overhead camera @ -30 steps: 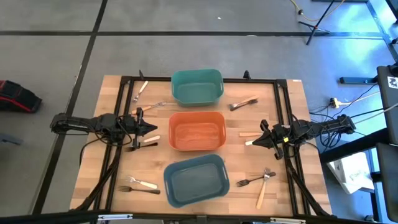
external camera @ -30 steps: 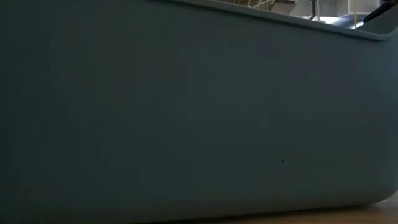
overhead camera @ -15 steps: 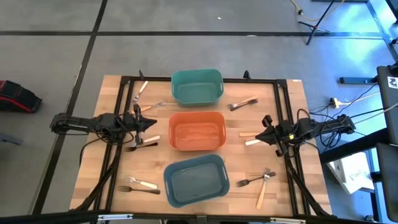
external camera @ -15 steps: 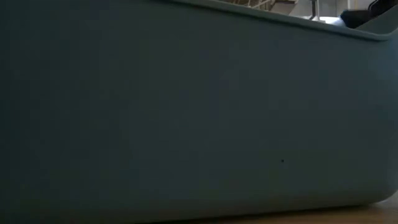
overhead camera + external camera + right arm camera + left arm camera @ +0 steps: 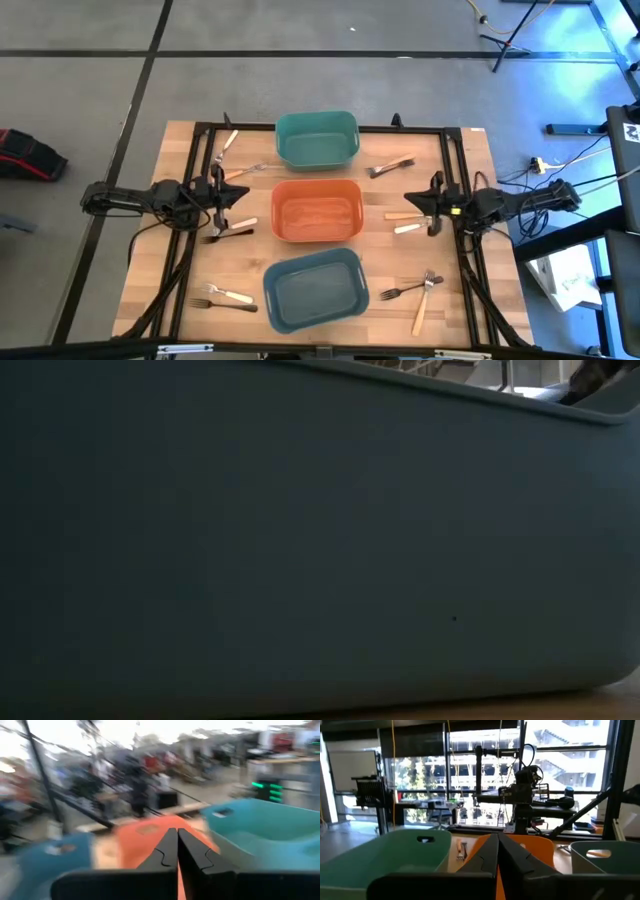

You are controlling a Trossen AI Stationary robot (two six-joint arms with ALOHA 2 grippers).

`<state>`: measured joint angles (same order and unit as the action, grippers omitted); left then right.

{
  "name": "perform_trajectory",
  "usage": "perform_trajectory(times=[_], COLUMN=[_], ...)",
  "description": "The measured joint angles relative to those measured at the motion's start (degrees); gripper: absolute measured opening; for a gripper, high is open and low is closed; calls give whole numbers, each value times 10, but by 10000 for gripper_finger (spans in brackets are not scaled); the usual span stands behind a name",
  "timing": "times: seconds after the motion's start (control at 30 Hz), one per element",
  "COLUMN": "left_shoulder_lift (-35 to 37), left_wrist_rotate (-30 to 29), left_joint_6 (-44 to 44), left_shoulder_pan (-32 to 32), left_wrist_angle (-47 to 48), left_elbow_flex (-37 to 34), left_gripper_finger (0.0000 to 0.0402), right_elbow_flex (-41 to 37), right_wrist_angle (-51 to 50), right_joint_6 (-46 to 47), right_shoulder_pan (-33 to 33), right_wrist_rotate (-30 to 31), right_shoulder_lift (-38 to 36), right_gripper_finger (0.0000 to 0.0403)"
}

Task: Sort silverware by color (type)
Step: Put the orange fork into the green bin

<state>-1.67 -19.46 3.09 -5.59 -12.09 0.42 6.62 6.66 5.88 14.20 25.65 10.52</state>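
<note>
We see two slim black jointed arms trailing dark cables, the left gripper (image 5: 497,865) and right gripper (image 5: 177,857) each ending in matte black, step-edged wedge fingers.

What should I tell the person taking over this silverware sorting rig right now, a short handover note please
Left gripper: jaws shut, empty, raised left of the orange bin.
Right gripper: jaws shut, empty, raised right of the orange bin, above the two forks lying there.
Bins: the teal bin, orange bin and blue-grey bin all look empty.
Forks lie loose on the table: some by the teal bin on both sides, two near the left gripper, two at front left, and two at front right.
Done: nothing sorted.
Left: pick up every fork and bin it by type.
</note>
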Motion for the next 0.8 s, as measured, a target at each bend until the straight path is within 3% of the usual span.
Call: perform_trajectory(times=[0.27,0.47,0.8], left_shoulder_lift=[-78,-131,-171], left_wrist_rotate=[79,96,131], left_joint_6=[-9,-25,-30], left_shoulder_pan=[8,8,8], left_wrist_angle=[-84,-117,-147], left_elbow_flex=[0,0,0], left_gripper_finger=[2,2,2], right_elbow_flex=[119,213,245], right_wrist_angle=[-175,-346,-382], right_joint_6=[14,57,45], right_shoulder_pan=[-65,-122,-158], right_wrist_rotate=[16,-41,-85], right_shoulder_lift=[143,245,333], right_gripper_finger=[3,3,3])
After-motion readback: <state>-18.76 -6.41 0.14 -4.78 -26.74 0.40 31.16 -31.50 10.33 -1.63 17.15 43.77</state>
